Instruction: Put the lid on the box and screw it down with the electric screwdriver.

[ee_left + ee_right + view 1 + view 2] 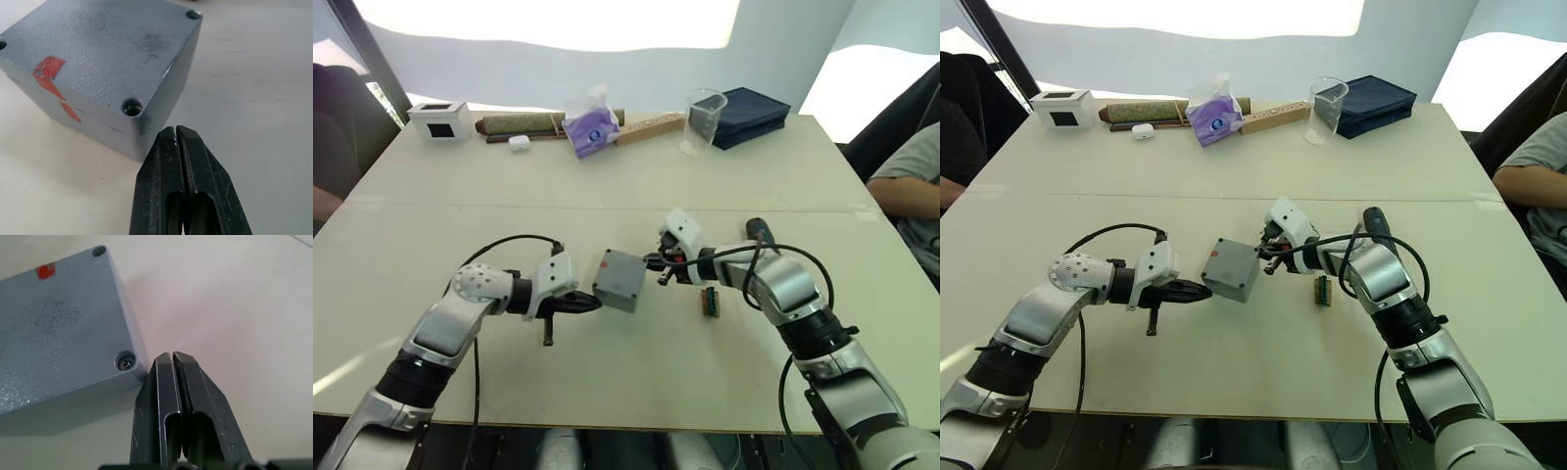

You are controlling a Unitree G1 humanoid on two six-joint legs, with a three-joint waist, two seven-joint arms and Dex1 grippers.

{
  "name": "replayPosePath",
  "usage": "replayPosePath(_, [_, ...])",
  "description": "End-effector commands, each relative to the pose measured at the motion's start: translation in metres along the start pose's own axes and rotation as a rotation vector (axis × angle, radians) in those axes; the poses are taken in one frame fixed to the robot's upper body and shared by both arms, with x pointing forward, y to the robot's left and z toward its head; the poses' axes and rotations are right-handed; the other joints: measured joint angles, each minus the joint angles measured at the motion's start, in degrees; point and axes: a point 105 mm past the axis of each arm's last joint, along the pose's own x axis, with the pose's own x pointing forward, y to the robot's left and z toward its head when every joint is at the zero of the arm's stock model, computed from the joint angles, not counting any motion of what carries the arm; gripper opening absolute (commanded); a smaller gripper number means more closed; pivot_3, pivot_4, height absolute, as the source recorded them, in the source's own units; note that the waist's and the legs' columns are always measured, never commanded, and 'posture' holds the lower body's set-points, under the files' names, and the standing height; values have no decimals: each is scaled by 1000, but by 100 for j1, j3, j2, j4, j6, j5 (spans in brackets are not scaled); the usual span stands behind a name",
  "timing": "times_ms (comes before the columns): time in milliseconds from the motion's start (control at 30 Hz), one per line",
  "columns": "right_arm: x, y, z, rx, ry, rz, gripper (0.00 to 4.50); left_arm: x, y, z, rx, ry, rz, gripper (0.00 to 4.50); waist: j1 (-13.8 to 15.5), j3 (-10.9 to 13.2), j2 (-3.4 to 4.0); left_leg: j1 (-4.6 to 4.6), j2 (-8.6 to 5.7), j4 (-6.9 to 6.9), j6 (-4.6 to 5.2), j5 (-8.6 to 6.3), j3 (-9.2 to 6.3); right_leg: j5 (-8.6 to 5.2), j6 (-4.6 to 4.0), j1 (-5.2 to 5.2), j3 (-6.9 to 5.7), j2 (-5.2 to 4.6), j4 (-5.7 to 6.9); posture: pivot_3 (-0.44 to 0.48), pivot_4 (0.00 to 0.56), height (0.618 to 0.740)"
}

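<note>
Both shut tools flanking box [620, 280]

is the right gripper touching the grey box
Cannot tell. In the right wrist view the right gripper, fingers shut, meets the box at its corner, but neither a gap nor contact shows plainly.

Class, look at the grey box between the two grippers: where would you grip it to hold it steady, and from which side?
Grip the box across two opposite flat side walls, approaching level with the table. It sits flat with the lid on, so the upright walls offer parallel faces. The left gripper is nearest, but shut; it would need opening first.
</note>
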Motion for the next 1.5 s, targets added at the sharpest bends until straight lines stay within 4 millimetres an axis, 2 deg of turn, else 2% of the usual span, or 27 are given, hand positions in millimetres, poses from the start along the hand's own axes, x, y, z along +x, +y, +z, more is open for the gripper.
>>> replayPosePath(33, [-7, 16, 8, -45, -29, 73, 33, -4, 11, 7, 51, -10, 40, 0, 4, 0, 0, 0, 0, 0, 0, 0, 0, 0, 0, 0, 0, 0, 0, 0, 150, 740])
replayPosePath(200, [-14, 24, 3, -32, -28, 84, 33, -5, 26, 14, 62, -33, 91, 0, 8, 0, 0, 0, 0, 4, 0, 0, 0, 0, 0, 1, 0, -1, 3, 0, 150, 740])
replayPosePath(700, [-23, 33, 0, 1, -41, 42, 33, -9, 37, 18, 74, -45, 108, 0, 7, 0, 0, 0, -1, 5, -1, 1, -1, 0, 0, 1, 0, 0, 3, 0, 150, 740])
replayPosePath(867, [-32, 25, 1, -17, -45, -19, 33, -20, 32, 20, 67, -46, 107, 0, 0, 0, 0, 0, -1, 5, -1, 1, -1, 0, 0, 1, 0, 0, 4, 0, 150, 740])
replayPosePath(933, [-44, 12, 9, -63, -88, -124, 33, -32, 28, 24, 67, -53, 118, 0, 0, 0, 0, 0, 0, 4, -1, 1, -2, 0, 0, 1, 0, 0, 4, 0, 150, 740])
replayPosePath(1067, [-66, -7, 23, -67, -182, -273, 33, -48, 23, 49, 67, -119, 144, 0, 8, 0, 0, 0, 0, 4, -1, 1, -1, 0, 1, 2, 0, -1, 4, 0, 150, 740])
replayPosePath(1167, [-74, -19, 27, -37, -211, -333, 737, -53, 21, 61, 72, -146, 150, 0, 15, 0, -1, 3, -1, 5, -2, 1, -1, 0, 1, 8, -1, -2, 3, 0, 150, 740])
replayPosePath(1367, [-74, -46, 21, 31, -191, -424, 3112, -57, 23, 80, 100, -179, 167, 0, -1, 0, -1, 4, -1, 5, -3, 2, -3, 0, 1, 7, 0, 0, 4, 0, 150, 740])
replayPosePath(1467, [-69, -52, 15, 87, -166, -417, 4343, -56, 24, 85, 106, -195, 165, 0, -3, 0, -1, 4, -1, 5, -3, 2, -2, 0, 1, 7, 0, 0, 4, 0, 150, 740])
replayPosePath(1500, [-66, -54, 14, 107, -159, -412, 4442, -55, 25, 86, 108, -196, 166, 0, -4, 0, 0, 4, -1, 4, -3, 2, -2, 0, 1, 6, 0, 0, 4, 0, 150, 740])
